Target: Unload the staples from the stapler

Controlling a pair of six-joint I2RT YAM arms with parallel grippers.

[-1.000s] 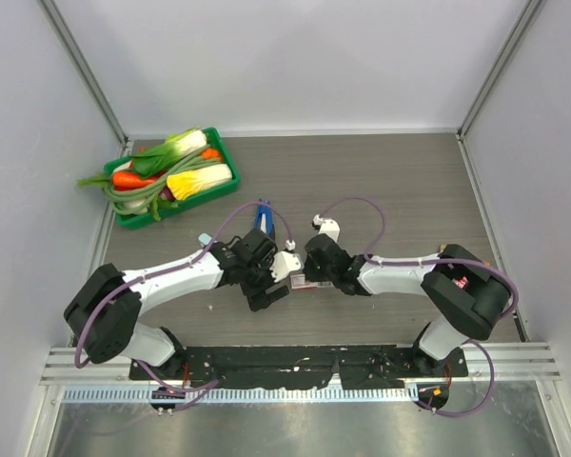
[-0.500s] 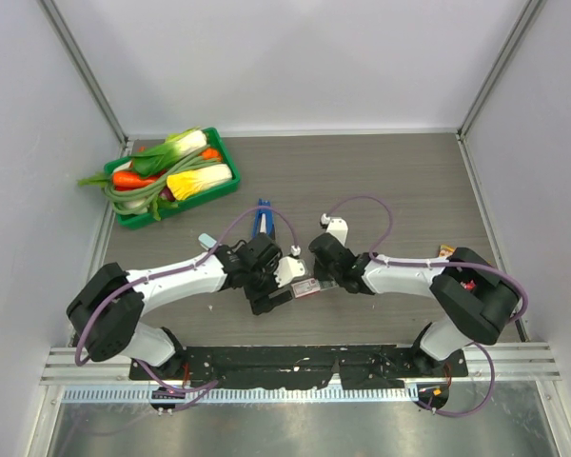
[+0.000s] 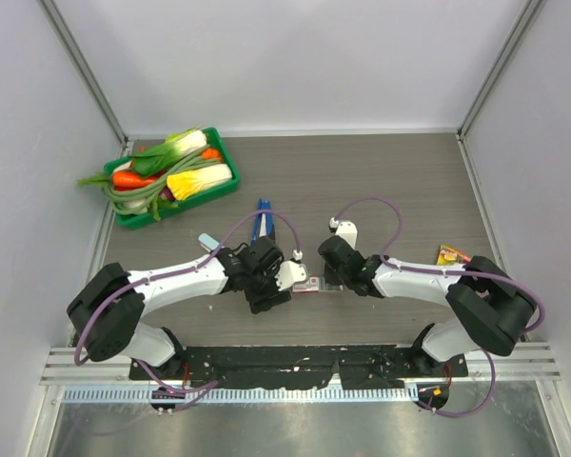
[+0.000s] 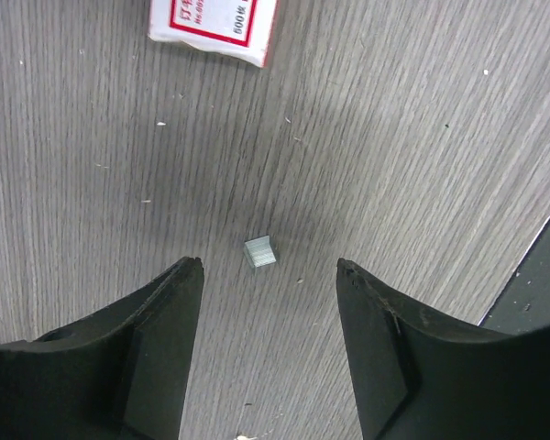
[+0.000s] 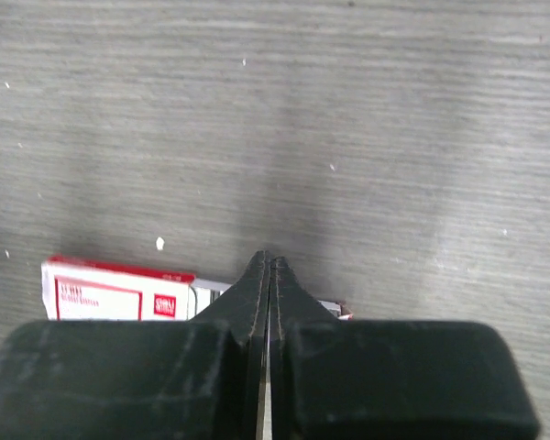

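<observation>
The slim dark-blue stapler (image 3: 261, 218) lies flat on the grey wood-grain table (image 3: 409, 181), just left of the middle of the overhead frame, its length running up and down the picture. It touches neither tool: the left gripper (image 4: 269, 264) sits just below it in the overhead view, and the right gripper (image 5: 268, 263) is lower and to the right, well apart from it. Neither wrist view shows the stapler. The left gripper's two black fingers (image 4: 165, 321) stand wide apart and hold nothing. Between their tips, a small silvery block of staples (image 4: 259, 252) rests loose on the wood, touching neither finger. A flat white-and-red staple box (image 4: 215, 27) lies at the upper left of that wrist view. From above, the same box is between the two grippers. The right gripper's fingers are pressed flat together with only a thin seam between them. Their tips are over the table right at the box's far edge, where a silvery part shows beside the printed sleeve. A green tray (image 3: 233, 164) of toy vegetables sits at the upper left of the overhead frame, and a small orange-yellow packet (image 3: 451, 254) lies at the right.
</observation>
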